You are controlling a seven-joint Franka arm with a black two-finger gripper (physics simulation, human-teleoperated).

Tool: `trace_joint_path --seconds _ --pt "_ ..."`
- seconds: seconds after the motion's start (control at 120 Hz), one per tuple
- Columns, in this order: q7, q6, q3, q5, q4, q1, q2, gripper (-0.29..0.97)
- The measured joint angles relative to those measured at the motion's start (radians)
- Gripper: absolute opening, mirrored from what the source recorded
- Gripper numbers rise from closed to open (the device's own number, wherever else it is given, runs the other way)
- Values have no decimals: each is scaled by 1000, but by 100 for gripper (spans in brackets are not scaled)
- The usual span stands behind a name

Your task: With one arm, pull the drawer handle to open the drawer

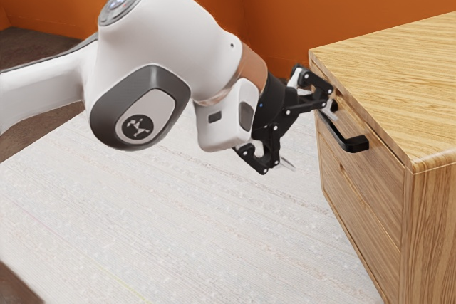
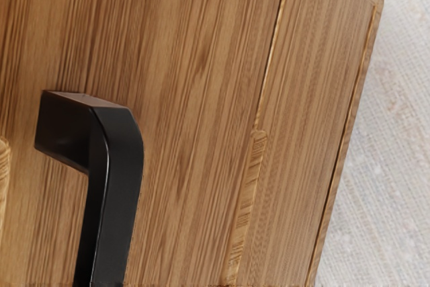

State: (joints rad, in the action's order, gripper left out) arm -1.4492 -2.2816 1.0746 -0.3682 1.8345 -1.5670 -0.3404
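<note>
Tagging step as pre-grasp, pull not yet begun: black two-finger gripper (image 1: 308, 132) on white-and-grey robot arm (image 1: 153, 69) hanging just in front of light-wood drawer cabinet (image 1: 399, 69) at exterior view's right. Fingers spread wide apart, nothing clamped; upper finger near top end of black bar-shaped drawer handle (image 1: 343, 134), lower finger out in front and below it; contact at upper finger, can't tell. Handle mounted on upper drawer front (image 1: 360, 169), slanting across it in ext. view; in wrist view same handle (image 2: 107, 179) close under cam, standing proud of wood-grain front (image 2: 188, 85). Drawer looks shut, front flush w/ cabinet face, so approx zero progress on opening. Next move prob calls for: hand fwd so bar sits between both fingers, squeeze from two sides, then pull straight back along slide axis; sideways drag risks slipping off bar. Drawer contents: hidden, shut. Lower panel (image 1: 360, 229) below, looks like 2nd drawer front, also shut, contents unseen. Pale textured floor (image 1: 178, 233) beneath arm.
</note>
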Motion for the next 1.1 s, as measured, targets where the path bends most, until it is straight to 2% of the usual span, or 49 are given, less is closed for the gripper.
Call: trace_joint_path --seconds 0.15,0.425,1.1 --pt "-1 -56 28 3 21 -2 12 68" --pt "0 -95 30 84 23 39 67 67" --pt "1 -93 19 88 21 48 63 68"
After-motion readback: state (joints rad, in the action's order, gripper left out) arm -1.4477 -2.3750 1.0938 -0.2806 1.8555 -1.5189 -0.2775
